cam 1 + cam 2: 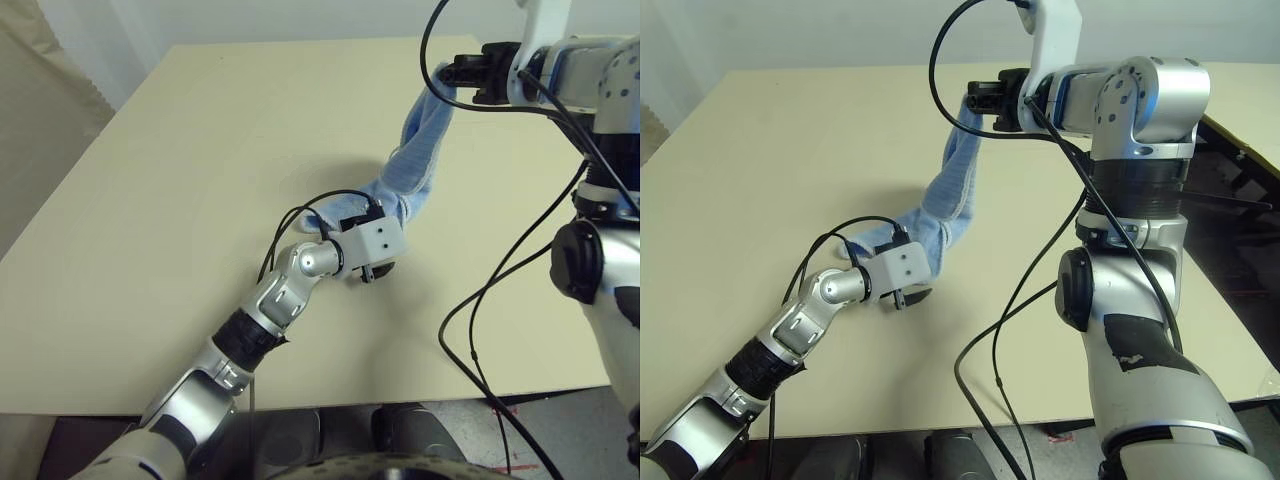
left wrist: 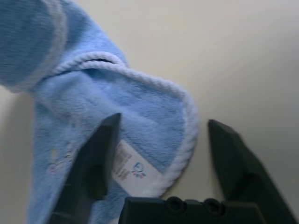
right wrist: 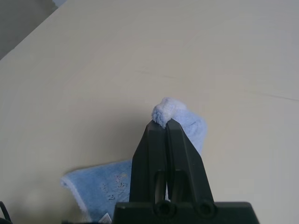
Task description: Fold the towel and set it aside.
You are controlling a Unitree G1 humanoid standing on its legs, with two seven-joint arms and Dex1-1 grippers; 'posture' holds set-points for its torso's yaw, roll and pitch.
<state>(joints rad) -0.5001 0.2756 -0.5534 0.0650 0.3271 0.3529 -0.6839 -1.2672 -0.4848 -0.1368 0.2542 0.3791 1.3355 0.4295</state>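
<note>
The left wrist view shows the towel's (image 2: 117,116) white tag (image 2: 131,169).

The left gripper's (image 1: 372,268) housing is covering the towel's (image 1: 420,150) low end on the table (image 1: 180,180); the tag's (image 2: 128,169) print is blurring beyond reading.

Light-blue towel (image 1: 950,190), one corner lifted high, lower end (white-edged, tagged) on the table.
</note>
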